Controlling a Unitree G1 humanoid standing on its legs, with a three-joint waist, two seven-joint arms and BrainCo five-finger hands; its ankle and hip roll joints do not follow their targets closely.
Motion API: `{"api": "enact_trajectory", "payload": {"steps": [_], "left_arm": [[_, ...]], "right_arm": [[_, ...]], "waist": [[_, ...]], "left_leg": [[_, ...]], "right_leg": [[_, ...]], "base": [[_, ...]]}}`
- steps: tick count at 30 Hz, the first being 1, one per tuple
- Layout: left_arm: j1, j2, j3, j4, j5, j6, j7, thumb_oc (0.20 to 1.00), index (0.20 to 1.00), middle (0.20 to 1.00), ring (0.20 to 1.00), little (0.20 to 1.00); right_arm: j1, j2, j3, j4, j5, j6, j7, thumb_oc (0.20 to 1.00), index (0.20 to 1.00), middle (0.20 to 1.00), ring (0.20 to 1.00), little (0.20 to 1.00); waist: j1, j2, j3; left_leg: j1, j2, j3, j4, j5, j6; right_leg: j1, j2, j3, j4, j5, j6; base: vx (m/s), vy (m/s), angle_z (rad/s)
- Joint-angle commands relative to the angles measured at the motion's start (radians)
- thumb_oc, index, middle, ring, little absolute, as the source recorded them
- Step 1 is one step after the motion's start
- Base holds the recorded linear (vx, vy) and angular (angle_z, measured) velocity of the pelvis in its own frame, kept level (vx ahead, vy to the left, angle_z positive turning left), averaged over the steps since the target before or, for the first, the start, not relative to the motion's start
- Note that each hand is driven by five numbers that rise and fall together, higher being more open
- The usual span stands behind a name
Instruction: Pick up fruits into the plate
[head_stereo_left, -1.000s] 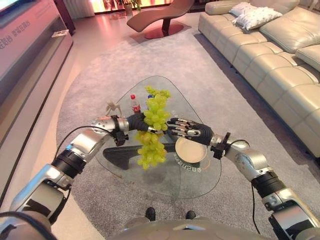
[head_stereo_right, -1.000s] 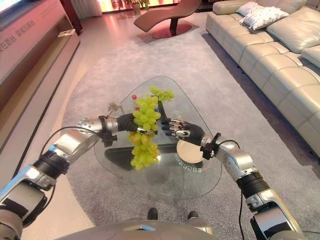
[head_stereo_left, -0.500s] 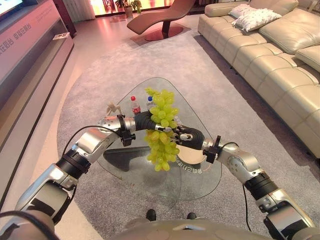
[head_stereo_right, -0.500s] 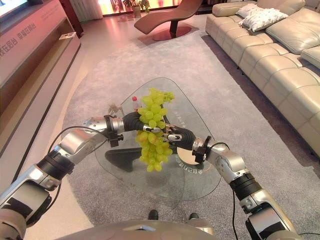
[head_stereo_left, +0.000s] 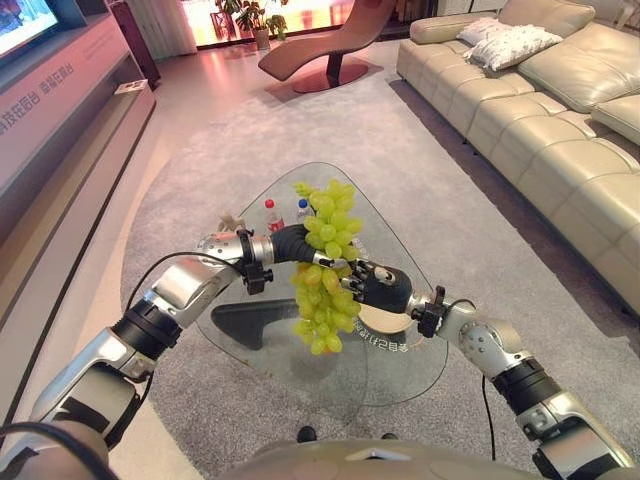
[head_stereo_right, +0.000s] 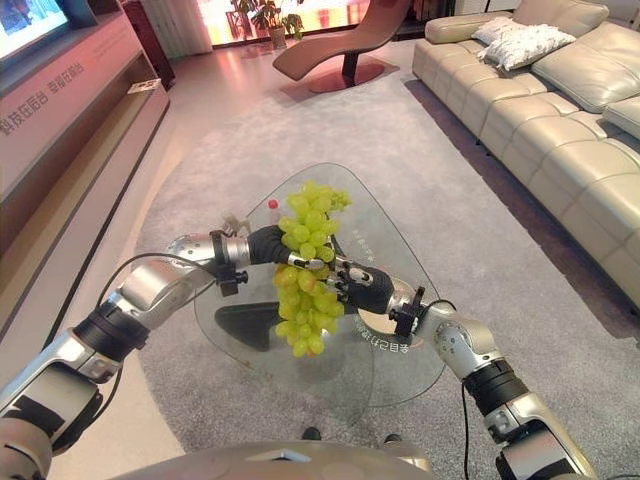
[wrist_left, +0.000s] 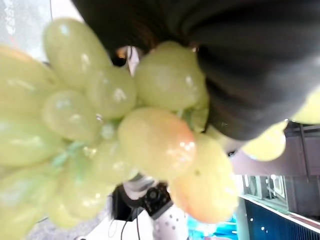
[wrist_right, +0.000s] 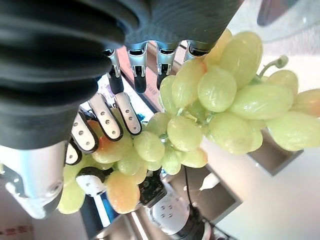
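In the left eye view, the left hand (head_stereo_left: 292, 243) holds the grape bunch (head_stereo_left: 325, 265) by its upper part, well above the glass surface (head_stereo_left: 300, 340). The bunch hangs with its long axis straight down. The right hand (head_stereo_left: 380, 287) sits just beside the bunch's lower half, on the side toward the plate (head_stereo_left: 392, 322). The plate lies on the surface below the right hand, so the grapes hang a little to the robot's left of it (that sideways offset is what the coming move has to close). Two small bottles (head_stereo_left: 270, 213) stand on the far part of the surface, apart from all this.

The right eye view shows the same: the grapes dangle between the two hands, the left hand gripping high, the right hand's fingers (head_stereo_right: 340, 281) touching the bunch lower down.

In the left wrist view the grapes press right up against the hand's dark cover; its fingers are hidden among them, so their curl cannot be told here.

In the right wrist view the fingers (wrist_right: 107, 117) are spread open against the grapes, some resting on them, with the bunch spreading away past the fingertips. I judge the right hand nearer the plate, the left carrying the weight.
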Motion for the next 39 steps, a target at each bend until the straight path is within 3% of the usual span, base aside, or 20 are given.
{"api": "enact_trajectory", "payload": {"steps": [1, 5, 10, 25, 33, 34, 39], "left_arm": [[-0.1, -0.047, 0.044, 0.047, -0.02, -0.102, 0.022, 0.2, 0.2, 0.2, 0.2, 0.2], [-0.078, -0.052, 0.064, 0.06, -0.013, -0.099, 0.034, 0.2, 0.2, 0.2, 0.2, 0.2], [-0.064, -0.063, 0.094, 0.062, -0.043, -0.081, 0.055, 0.2, 0.2, 0.2, 0.2, 0.2], [-0.091, -0.131, 0.084, 0.025, -0.132, -0.078, 0.134, 0.2, 0.2, 0.2, 0.2, 0.2], [-0.081, -0.111, 0.108, -0.036, -0.191, -0.058, 0.108, 0.2, 0.2, 0.2, 0.2, 0.2], [-0.066, -0.091, 0.125, -0.05, -0.197, -0.055, 0.097, 0.2, 0.2, 0.2, 0.2, 0.2], [-0.004, -0.03, 0.194, -0.071, -0.198, -0.043, 0.062, 0.2, 0.2, 0.2, 0.2, 0.2]], "right_arm": [[0.0, 0.16, 0.12, -0.155, 0.15, 0.122, 0.246, 1.0, 1.0, 1.0, 1.0, 1.0], [0.018, 0.178, 0.118, -0.178, 0.154, 0.152, 0.251, 1.0, 1.0, 1.0, 1.0, 1.0], [0.024, 0.15, 0.127, -0.187, 0.038, 0.118, 0.257, 1.0, 1.0, 1.0, 1.0, 1.0], [0.004, 0.145, 0.179, -0.103, -0.066, 0.074, 0.216, 1.0, 1.0, 1.0, 1.0, 1.0], [0.027, 0.132, 0.094, -0.019, -0.038, -0.07, 0.111, 1.0, 1.0, 1.0, 1.0, 1.0], [0.036, 0.105, 0.045, -0.024, -0.022, -0.12, 0.086, 1.0, 1.0, 1.0, 1.0, 1.0], [0.069, 0.036, -0.128, -0.024, -0.008, -0.204, 0.043, 1.0, 1.0, 1.0, 1.0, 1.0]], "waist": [[0.018, -0.042, -0.018], [0.017, -0.038, -0.018], [0.015, -0.043, -0.013], [0.022, -0.056, -0.018], [0.023, -0.051, -0.023], [0.021, -0.05, -0.022], [0.013, -0.05, -0.019]], "left_leg": [[0.08, -0.024, 0.086, 0.053, -0.197, 0.018], [0.079, -0.022, 0.087, 0.048, -0.194, 0.017], [0.073, -0.021, 0.085, 0.05, -0.192, 0.016], [0.08, -0.022, 0.065, 0.044, -0.19, 0.013], [0.083, -0.019, 0.065, 0.04, -0.189, 0.011], [0.082, -0.019, 0.066, 0.039, -0.19, 0.011], [0.084, -0.018, 0.07, 0.032, -0.191, 0.012]], "right_leg": [[0.029, -0.05, 0.02, 0.037, -0.108, 0.06], [0.025, -0.049, 0.022, 0.035, -0.106, 0.061], [0.019, -0.048, 0.026, 0.035, -0.105, 0.059], [0.031, -0.043, 0.028, 0.026, -0.106, 0.052], [0.035, -0.043, 0.021, 0.022, -0.104, 0.052], [0.033, -0.043, 0.02, 0.021, -0.104, 0.053], [0.031, -0.044, 0.016, 0.019, -0.101, 0.057]], "base": [[0.0, 0.0, 0.0], [0.0, 0.0, 0.0], [-0.02, -0.012, -0.04], [0.0, -0.007, 0.0], [0.0, 0.0, 0.0], [0.0, 0.0, 0.0], [-0.01, 0.002, 0.01]]}}
